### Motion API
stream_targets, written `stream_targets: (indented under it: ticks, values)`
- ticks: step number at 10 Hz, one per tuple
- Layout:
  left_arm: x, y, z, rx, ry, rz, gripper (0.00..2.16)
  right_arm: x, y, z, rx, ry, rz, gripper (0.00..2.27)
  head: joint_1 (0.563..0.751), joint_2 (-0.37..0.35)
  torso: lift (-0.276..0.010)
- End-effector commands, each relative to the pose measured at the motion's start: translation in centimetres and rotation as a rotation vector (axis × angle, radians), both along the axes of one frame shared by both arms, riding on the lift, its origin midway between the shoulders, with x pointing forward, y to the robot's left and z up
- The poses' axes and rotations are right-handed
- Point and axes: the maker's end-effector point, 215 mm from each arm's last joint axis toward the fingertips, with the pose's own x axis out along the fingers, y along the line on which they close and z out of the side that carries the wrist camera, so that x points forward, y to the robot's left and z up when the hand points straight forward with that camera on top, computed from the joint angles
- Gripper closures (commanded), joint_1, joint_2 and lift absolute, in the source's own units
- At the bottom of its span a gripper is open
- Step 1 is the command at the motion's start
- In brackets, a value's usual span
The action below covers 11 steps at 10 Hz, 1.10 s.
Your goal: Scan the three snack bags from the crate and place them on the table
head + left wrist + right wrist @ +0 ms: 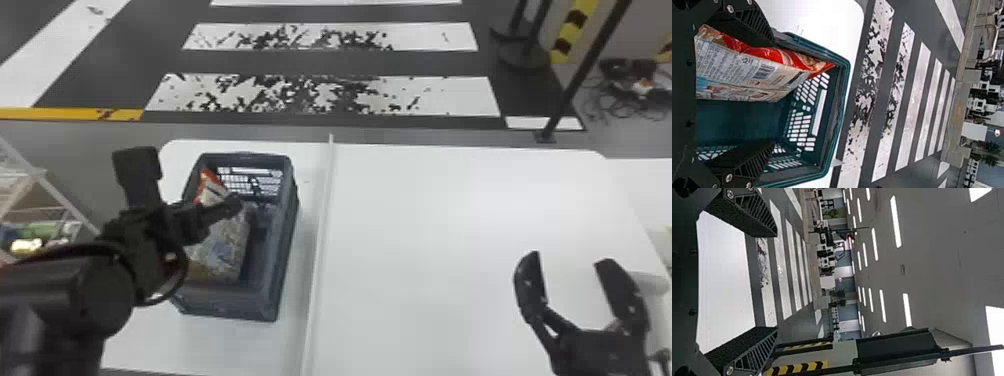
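Observation:
My left gripper (187, 185) stands over the left side of the crate (285, 250), its fingers wide apart. Inside the crate a snack bag (225, 245) with a red top edge leans against the left wall, below the gripper. In the left wrist view the open left gripper (772, 92) has the snack bag (754, 74) near one finger, nothing held, and the crate (840, 105) beyond. Whether more bags stand behind it I cannot tell. My right gripper (567, 265) is parked open over the table's right side; the right wrist view shows that gripper (777, 282) with nothing between its fingers.
A thin raised divider (322, 225) crosses the white table (450, 225) just right of the crate. At the far left is a white-framed shelf (40, 175) with goods. Beyond the table stands a dark post (580, 80) on the floor.

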Motion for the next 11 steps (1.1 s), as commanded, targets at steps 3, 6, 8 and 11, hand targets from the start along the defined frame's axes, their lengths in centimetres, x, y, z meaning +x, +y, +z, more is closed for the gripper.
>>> stream_targets:
  ticks: [3,6,8,11]
  values:
    - [0.4,1.4,-0.2,-0.016,0.008,0.018,0.14,0.3,-0.2,-0.5,-0.001,0.005,-0.004,0.09,0.695,0.077,-0.037]
    - [1.2,0.3,-1.5,-0.032,0.035,-0.001,0.14,0.4,-0.6,0.0,-0.001,-0.011,-0.011,0.09,0.695,0.073,-0.037]
    - [1.7,-0.6,-1.8,-0.034,0.038,-0.015,0.14,0.6,-1.1,0.1,0.002,-0.019,-0.018,0.09,0.695,0.057,-0.037]
    - [2.0,-1.4,-2.3,-0.037,0.049,-0.030,0.14,0.9,-1.3,0.0,0.002,-0.022,-0.023,0.09,0.695,0.032,-0.037]
